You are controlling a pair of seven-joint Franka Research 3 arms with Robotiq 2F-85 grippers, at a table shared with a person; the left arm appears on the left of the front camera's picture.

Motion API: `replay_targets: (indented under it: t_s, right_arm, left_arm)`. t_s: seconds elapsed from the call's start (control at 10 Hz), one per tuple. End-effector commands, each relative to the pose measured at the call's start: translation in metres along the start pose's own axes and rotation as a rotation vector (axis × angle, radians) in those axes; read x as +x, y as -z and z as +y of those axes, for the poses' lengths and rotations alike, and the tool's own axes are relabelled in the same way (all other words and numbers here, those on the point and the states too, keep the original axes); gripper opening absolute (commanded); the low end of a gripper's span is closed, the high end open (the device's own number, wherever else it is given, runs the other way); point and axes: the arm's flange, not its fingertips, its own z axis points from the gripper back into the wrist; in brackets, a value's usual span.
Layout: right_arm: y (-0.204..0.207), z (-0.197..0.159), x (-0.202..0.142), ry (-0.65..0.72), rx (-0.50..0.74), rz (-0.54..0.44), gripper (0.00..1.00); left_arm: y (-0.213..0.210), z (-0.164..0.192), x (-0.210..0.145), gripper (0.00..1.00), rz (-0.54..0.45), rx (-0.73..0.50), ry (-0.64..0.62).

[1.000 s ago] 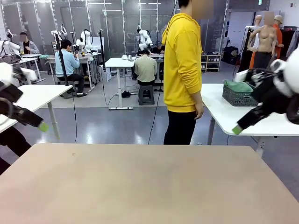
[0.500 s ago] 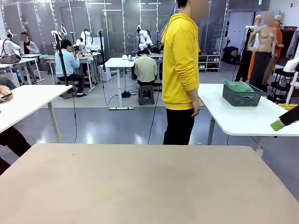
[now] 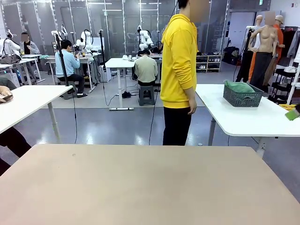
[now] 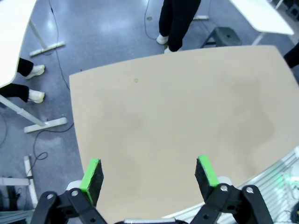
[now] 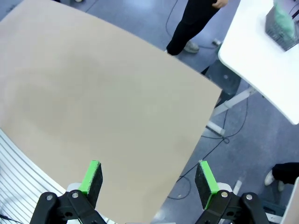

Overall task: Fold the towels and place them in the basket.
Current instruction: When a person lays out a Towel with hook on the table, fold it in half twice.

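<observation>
The dark grey lattice basket (image 3: 242, 96) stands on a white side table (image 3: 243, 119) beyond my beige table (image 3: 140, 183), to the right of a person in a yellow hoodie (image 3: 179, 61). A mint green towel (image 3: 239, 86) lies bunched inside it. The right wrist view has the basket (image 5: 284, 29) and the green towel (image 5: 281, 17) at its top right corner. My right gripper (image 5: 148, 176) hangs open high above the beige table's right side, holding nothing; one green pad (image 3: 293, 114) pokes in at the front view's right edge. My left gripper (image 4: 148, 172) is open and holds nothing above the table (image 4: 177, 116).
The person stands at the far edge of my table, side-on, with legs (image 4: 176, 21) near its far edge. Another white table (image 3: 23, 105) stands at the left. Farther back, people sit at other tables.
Both arms have swung outward and up: the left has left the front view, and the right has only a pad tip at the edge. The person has shifted slightly left.
</observation>
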Motion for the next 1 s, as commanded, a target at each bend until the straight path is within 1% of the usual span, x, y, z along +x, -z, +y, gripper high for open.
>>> replay_targets:
  t_s: [0.0,0.2,0.5,0.6,0.9]
  right_arm:
    - [-0.022,0.005,0.026,-0.06,-0.034,0.009,1.0]
    - [-0.034,0.005,0.042,-0.083,-0.058,0.01,1.0]
    - [-0.032,0.006,0.044,-0.088,-0.047,0.018,1.0]
    - [-0.039,0.008,0.045,-0.082,-0.056,-0.021,1.0]
    - [-0.039,0.008,0.045,-0.082,-0.056,-0.021,1.0]
  left_arm:
    - [-0.017,-0.011,0.027,1.0,0.036,0.011,-0.002]
    - [-0.025,-0.021,0.042,1.0,0.036,0.046,0.018]
    - [-0.022,-0.023,0.038,1.0,0.038,0.008,0.016]
    - [-0.024,-0.025,0.043,1.0,0.007,0.03,0.034]
    - [-0.024,-0.025,0.043,1.0,0.007,0.03,0.034]
